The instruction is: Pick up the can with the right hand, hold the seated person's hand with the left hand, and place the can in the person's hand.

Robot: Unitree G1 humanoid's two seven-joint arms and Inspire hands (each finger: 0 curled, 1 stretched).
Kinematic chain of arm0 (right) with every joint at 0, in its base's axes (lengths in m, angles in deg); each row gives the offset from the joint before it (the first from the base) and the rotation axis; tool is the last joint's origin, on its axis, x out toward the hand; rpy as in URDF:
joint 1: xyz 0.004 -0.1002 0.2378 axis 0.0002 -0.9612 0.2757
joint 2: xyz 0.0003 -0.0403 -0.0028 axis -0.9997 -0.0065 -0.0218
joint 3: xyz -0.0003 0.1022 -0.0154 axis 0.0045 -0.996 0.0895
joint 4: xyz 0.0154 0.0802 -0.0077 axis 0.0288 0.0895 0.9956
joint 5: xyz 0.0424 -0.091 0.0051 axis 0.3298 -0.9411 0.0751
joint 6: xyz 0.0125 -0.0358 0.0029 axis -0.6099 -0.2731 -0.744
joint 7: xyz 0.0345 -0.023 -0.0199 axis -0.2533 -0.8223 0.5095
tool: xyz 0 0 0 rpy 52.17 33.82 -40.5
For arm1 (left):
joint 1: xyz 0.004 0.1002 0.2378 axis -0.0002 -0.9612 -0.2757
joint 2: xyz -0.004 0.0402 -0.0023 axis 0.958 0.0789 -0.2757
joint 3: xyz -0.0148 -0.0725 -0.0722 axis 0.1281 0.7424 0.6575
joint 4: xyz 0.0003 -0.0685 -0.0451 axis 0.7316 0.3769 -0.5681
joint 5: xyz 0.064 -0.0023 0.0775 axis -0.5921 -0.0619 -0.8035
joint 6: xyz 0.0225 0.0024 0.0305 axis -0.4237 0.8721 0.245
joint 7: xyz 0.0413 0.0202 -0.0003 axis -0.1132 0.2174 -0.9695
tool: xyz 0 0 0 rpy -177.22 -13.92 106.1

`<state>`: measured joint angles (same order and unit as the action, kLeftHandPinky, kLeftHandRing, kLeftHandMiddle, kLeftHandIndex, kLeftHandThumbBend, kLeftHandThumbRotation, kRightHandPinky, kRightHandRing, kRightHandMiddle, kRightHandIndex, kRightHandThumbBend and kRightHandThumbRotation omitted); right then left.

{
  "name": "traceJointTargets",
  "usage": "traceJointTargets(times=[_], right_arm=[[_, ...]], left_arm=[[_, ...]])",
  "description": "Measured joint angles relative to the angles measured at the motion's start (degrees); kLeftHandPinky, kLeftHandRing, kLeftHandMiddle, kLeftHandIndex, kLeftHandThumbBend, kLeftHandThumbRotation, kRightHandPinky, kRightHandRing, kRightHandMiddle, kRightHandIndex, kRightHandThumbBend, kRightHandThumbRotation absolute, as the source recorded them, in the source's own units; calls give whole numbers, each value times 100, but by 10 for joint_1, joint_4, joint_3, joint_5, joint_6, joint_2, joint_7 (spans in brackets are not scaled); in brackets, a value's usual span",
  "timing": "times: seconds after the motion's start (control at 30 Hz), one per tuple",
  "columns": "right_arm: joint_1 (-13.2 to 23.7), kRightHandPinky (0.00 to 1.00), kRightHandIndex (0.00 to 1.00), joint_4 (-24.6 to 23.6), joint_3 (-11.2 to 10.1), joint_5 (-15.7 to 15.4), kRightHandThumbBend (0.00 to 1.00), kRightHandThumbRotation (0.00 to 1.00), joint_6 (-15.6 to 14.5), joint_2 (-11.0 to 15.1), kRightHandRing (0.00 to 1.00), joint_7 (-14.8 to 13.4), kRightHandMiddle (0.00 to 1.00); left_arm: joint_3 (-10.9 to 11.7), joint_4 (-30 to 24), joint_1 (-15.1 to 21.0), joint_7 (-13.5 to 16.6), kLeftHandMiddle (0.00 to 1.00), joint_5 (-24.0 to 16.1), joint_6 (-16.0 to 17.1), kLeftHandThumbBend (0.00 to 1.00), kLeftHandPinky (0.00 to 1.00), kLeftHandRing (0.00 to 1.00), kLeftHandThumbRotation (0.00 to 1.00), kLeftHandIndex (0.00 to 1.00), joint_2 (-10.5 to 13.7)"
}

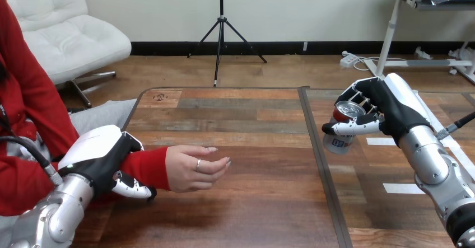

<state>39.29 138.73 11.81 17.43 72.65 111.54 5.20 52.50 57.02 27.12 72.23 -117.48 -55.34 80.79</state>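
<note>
While the can (338,141) is gripped in the curled fingers of the right hand (392,111), raised over the table's (224,113) right part, the person's wrist (152,167) is clasped by the left hand (101,155). The carry is judged to be in hand; next, the can must be brought leftward and lowered into the person's hand (193,168), which is well apart from it

Table (246,111): wooden top of planks in mixed brown tones, laid across the view, with a dark rim along the far edge.
Far left corner (140,94): rounded.
Knot mark (161,97): small dark spot in the pale plank just beside that corner.
Dark strip (321,164): narrow band running from far edge to near edge, right of the middle, parting a wide left section from a narrower right section.
Far tape mark (381,141): short white rectangle, flat on the right section.
Near tape mark (400,188): similar white rectangle, closer to the near edge, well apart from the first.
</note>
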Motion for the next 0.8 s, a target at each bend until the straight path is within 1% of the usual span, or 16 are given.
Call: traceJointTargets(times=[0.37,0.8], right_arm=[[0,34,48,0,1,-1,71,0,0,-1,38,5,44],[0,33,48,0,1,-2,71,0,0,-1,37,5,43]], left_arm=[[-5,12,15,-3,31,0,-2,65,14,21,0,34,-7],[-10,33,40,-9,32,-3,-15,67,15,22,0,34,-24]])
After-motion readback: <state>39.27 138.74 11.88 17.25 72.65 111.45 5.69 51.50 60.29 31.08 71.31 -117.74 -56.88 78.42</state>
